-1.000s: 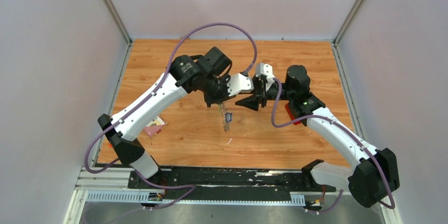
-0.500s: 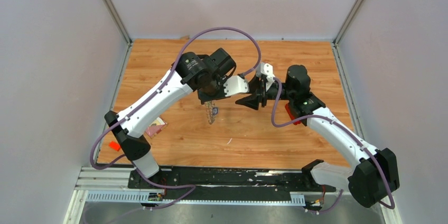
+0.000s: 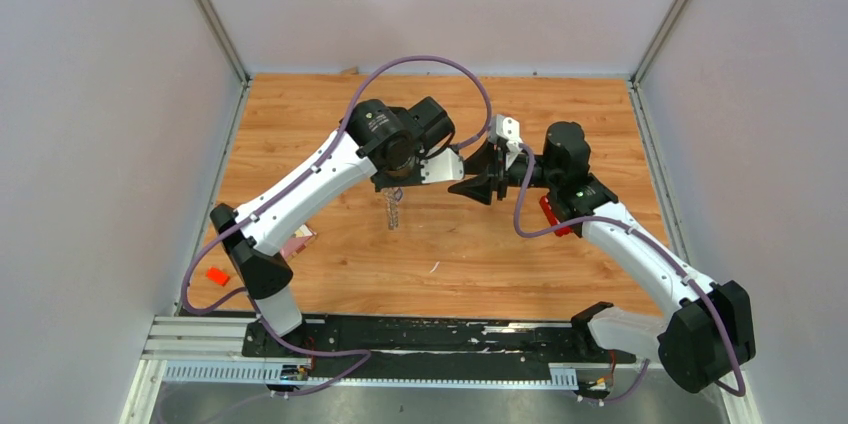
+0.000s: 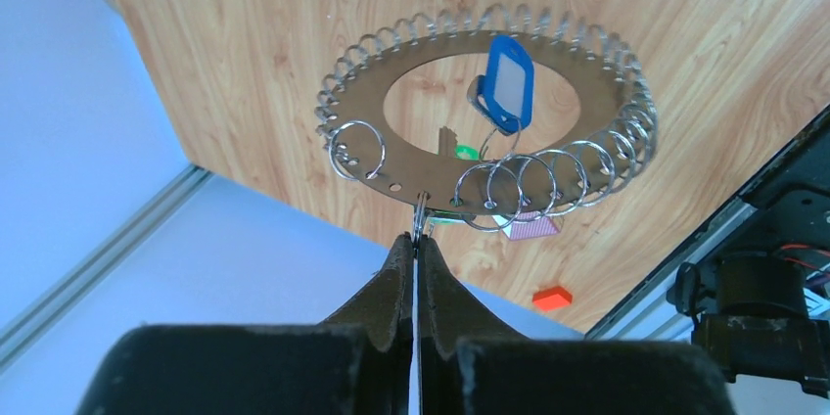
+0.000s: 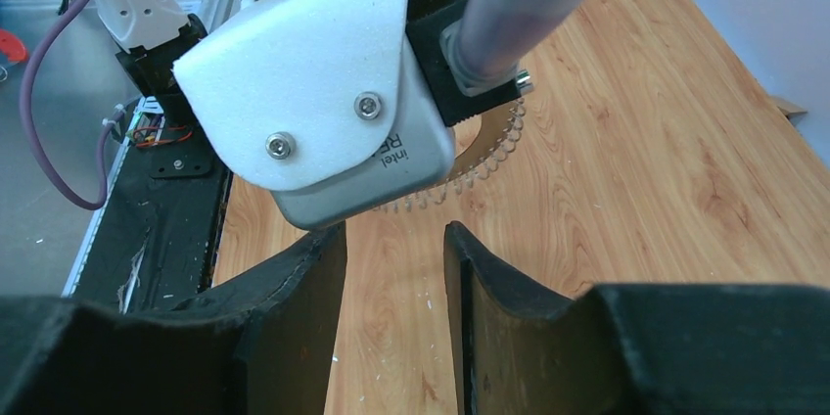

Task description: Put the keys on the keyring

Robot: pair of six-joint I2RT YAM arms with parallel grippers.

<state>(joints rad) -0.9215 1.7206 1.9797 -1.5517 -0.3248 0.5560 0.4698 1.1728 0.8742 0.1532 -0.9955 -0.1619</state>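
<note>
Silver keyring [image 4: 599, 112] hanging below left gripper [image 4: 416, 249], jaws clamping shut on its rim; blue key [image 4: 507, 82], green key [image 4: 466, 153] sitting at its hole. Right gripper [image 5: 391, 258] facing left wrist [image 5: 323, 112], jaws standing half-wide, gripping nothing; ring lying ahead, lower

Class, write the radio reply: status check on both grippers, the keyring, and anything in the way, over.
Left gripper shut on keyring, hanging above table. Right gripper open, empty. Blue key at the ring. Left wrist housing crowds right's jaws.

Keyring [image 3: 393, 210] beneath left pincer [image 3: 396, 186]
</note>
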